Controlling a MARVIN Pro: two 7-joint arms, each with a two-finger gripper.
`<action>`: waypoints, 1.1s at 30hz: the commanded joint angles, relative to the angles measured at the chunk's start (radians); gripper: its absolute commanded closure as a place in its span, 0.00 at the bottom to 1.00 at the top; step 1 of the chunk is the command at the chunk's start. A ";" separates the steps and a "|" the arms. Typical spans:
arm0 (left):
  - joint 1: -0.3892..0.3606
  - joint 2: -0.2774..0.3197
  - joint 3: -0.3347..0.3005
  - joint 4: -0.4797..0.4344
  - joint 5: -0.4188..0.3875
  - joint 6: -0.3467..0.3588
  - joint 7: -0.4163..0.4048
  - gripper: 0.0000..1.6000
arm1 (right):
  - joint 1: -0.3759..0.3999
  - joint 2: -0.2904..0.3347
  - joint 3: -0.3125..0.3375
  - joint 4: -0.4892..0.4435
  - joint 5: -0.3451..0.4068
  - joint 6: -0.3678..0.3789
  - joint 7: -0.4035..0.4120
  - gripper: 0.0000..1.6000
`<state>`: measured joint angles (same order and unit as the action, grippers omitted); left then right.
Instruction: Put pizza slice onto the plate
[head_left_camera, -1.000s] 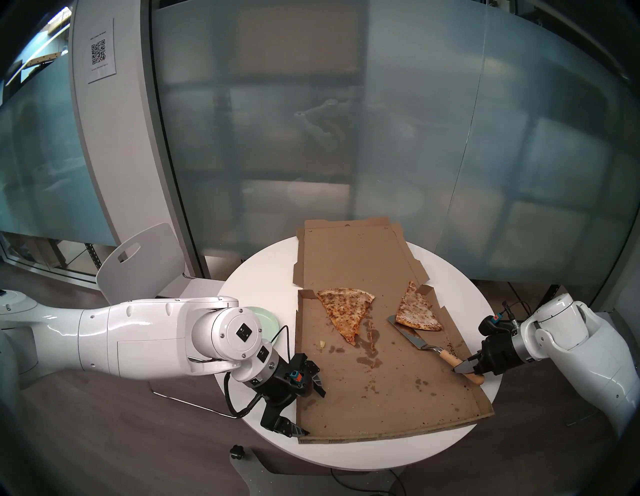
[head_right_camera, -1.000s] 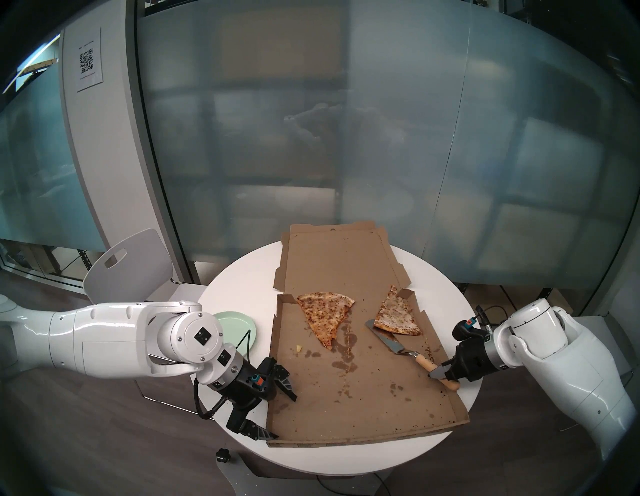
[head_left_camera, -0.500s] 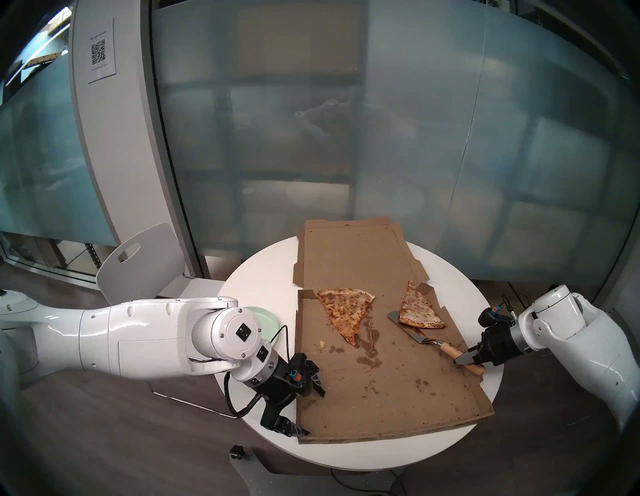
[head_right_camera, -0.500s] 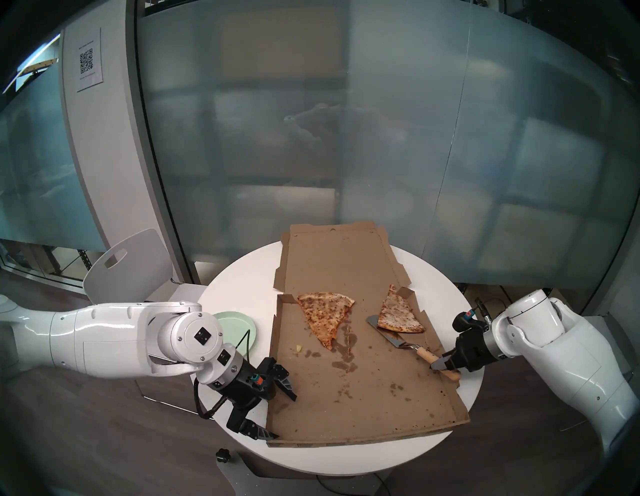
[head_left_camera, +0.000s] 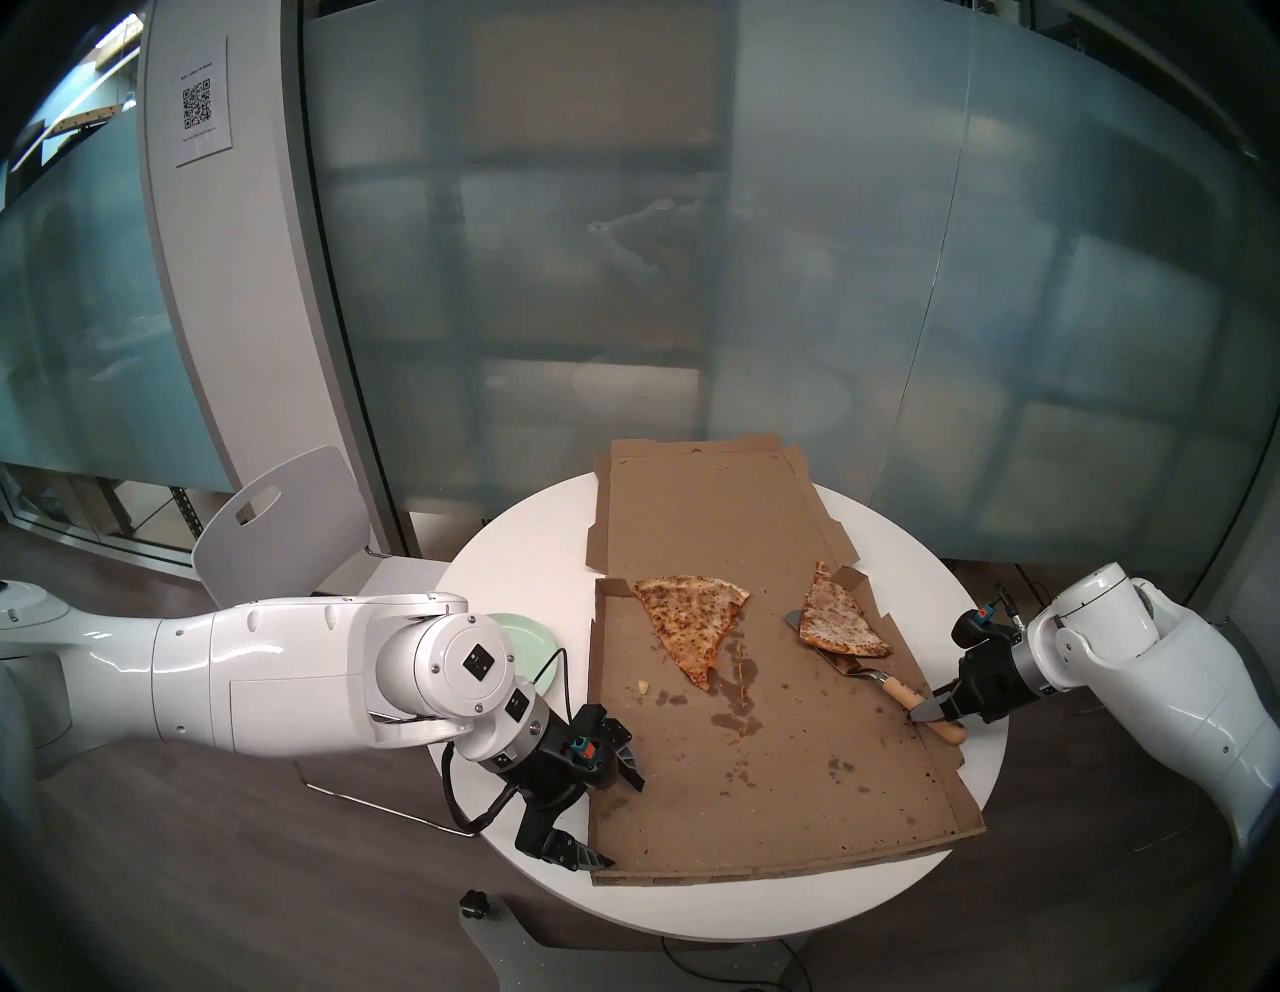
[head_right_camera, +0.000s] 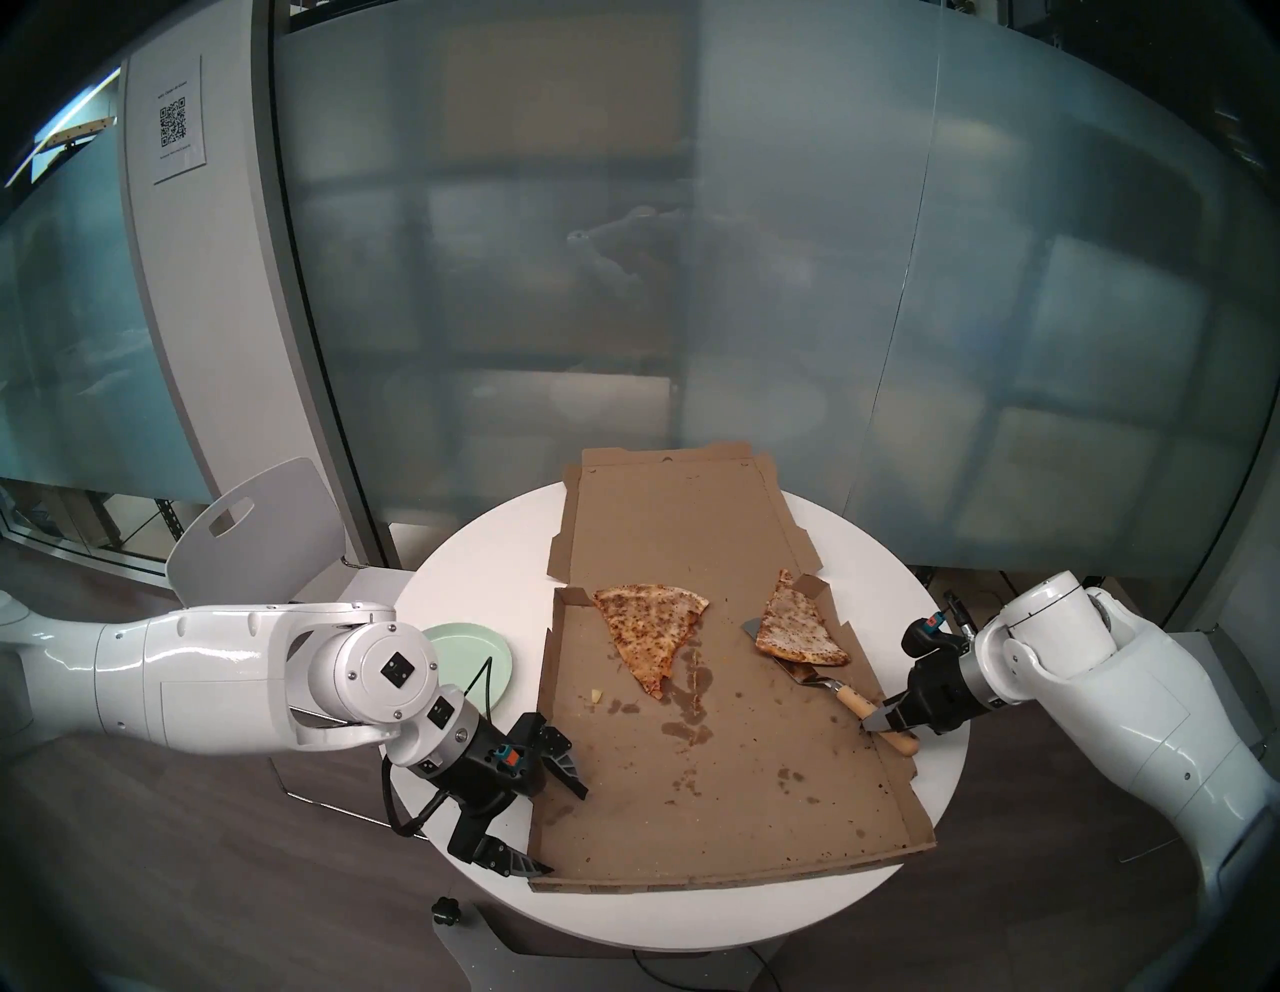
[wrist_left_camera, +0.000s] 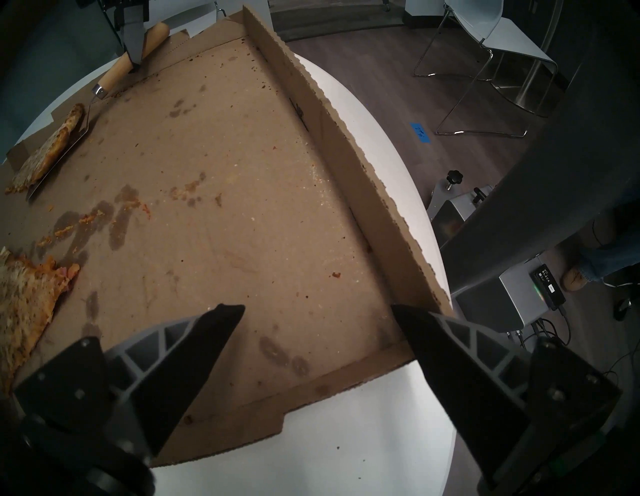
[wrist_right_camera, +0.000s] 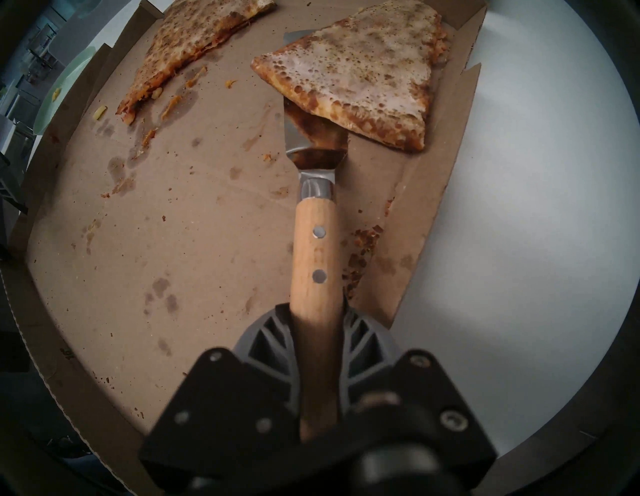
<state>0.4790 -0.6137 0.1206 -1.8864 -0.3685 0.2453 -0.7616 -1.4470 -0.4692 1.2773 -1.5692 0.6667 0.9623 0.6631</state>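
The pizza slice (head_left_camera: 838, 620) with pale cheese lies at the right side of the open cardboard box (head_left_camera: 762, 776), its tip against a right-wall flap. It also shows in the right wrist view (wrist_right_camera: 363, 69). My right gripper (head_left_camera: 931, 713) (wrist_right_camera: 317, 308) is shut on the wooden handle of a metal spatula (wrist_right_camera: 315, 242). The spatula's blade (head_left_camera: 841, 666) is slid partly under the slice's crust end. The mint-green plate (head_left_camera: 539, 641) (head_right_camera: 478, 651) sits on the table left of the box, partly hidden by my left arm. My left gripper (head_left_camera: 620, 824) (wrist_left_camera: 317, 308) is open and empty at the box's front-left corner.
A wider browner slice (head_left_camera: 686, 623) lies in the box's middle, with grease stains and crumbs in front of it. The box lid (head_left_camera: 699, 506) lies flat behind. The round white table (head_left_camera: 526, 554) ends close to the box. A white chair (head_left_camera: 277, 526) stands at the back left.
My right gripper has pushed the spatula away from me, so more of the blade is under the pale slice. My left arm and the box's front-left corner have shifted slightly left.
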 joint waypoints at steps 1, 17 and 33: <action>-0.009 -0.003 -0.007 0.001 -0.001 -0.006 -0.005 0.00 | 0.109 0.002 -0.022 0.023 0.021 -0.002 -0.033 1.00; -0.007 -0.004 -0.008 0.004 -0.004 -0.014 -0.003 0.00 | 0.215 0.000 -0.133 0.039 0.076 -0.002 -0.116 1.00; -0.009 0.008 -0.007 0.006 -0.004 -0.022 -0.001 0.00 | 0.169 0.019 -0.159 -0.058 0.041 -0.002 -0.326 1.00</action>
<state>0.4782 -0.6059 0.1205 -1.8797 -0.3738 0.2238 -0.7636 -1.2560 -0.4732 1.0934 -1.5546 0.7344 0.9625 0.4205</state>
